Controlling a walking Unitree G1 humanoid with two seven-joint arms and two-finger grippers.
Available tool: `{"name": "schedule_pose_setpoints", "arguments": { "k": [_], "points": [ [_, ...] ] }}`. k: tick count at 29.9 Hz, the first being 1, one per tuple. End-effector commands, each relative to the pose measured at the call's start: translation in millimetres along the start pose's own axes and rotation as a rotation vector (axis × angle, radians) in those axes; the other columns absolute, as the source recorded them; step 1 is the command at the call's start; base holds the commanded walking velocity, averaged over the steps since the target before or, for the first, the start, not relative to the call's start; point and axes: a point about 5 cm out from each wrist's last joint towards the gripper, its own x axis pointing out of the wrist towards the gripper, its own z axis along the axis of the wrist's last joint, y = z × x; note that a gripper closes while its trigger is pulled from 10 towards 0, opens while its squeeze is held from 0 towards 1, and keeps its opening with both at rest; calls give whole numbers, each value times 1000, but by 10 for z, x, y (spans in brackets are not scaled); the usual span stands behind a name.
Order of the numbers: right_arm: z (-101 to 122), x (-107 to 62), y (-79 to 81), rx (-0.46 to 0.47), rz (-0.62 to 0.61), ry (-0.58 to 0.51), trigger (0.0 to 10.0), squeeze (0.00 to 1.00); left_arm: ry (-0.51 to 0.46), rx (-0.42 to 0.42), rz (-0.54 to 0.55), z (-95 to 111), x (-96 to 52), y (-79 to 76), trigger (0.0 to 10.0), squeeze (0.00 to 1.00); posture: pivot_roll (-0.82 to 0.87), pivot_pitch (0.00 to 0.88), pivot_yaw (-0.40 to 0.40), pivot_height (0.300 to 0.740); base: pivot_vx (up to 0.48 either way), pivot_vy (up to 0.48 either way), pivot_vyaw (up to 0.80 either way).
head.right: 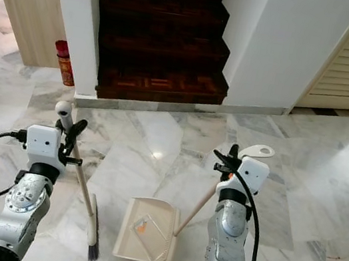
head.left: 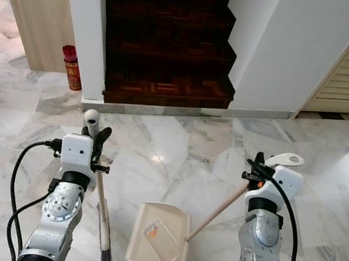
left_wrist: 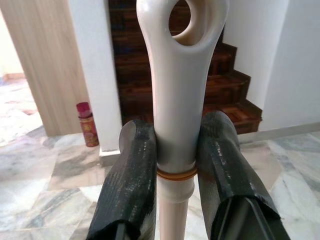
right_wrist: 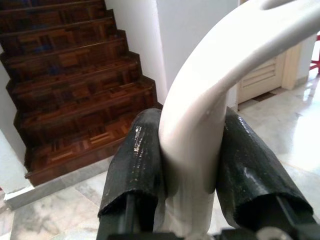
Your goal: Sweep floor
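Left wrist view: my left end effector [left_wrist: 177, 170] clenches the light, stiff, slippery broom [head.left: 99, 205] handle; my right end effector [right_wrist: 195, 165] grips the dustpan [head.left: 157, 236] handle.

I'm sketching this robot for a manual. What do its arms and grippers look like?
Both arms are silver metal with round joint housings and ribbed black cuffs. Each wrist carries a white boxy module, with black cables looping alongside. The left gripper and right gripper each have two long black fingers.

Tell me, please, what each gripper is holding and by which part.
The left gripper holds the broom by the white grip at the top of its handle. The right gripper holds the dustpan by the curved white grip at the top of its long handle.
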Motion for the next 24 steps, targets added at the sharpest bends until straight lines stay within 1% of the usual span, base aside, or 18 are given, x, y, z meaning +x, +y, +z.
{"name": "schedule_pose_setpoints", "arguments": {
  "k": [1, 18, 23, 24],
  "points": [
    [111, 45, 13, 19, 3, -45, 10000, 0, -30, 3, -4, 78, 22, -1, 10000, 0, 99, 38, -29, 740, 0, 0, 0],
    [93, 46, 55, 7, 36, -29, 10000, 0, -28, -6, -9, 68, 19, -18, 10000, 0, 99, 20, -29, 740, 0, 287, 0],
    [90, 45, 78, 18, 51, -29, 10000, 0, -28, -6, -7, 70, 21, -13, 10000, 0, 100, 21, -29, 740, 0, 321, 573],
    [91, 46, 81, 40, 49, -28, 10000, 0, -29, -5, -6, 72, 22, -11, 10000, 0, 100, 21, -30, 740, 0, 326, 0]
  ]
}}
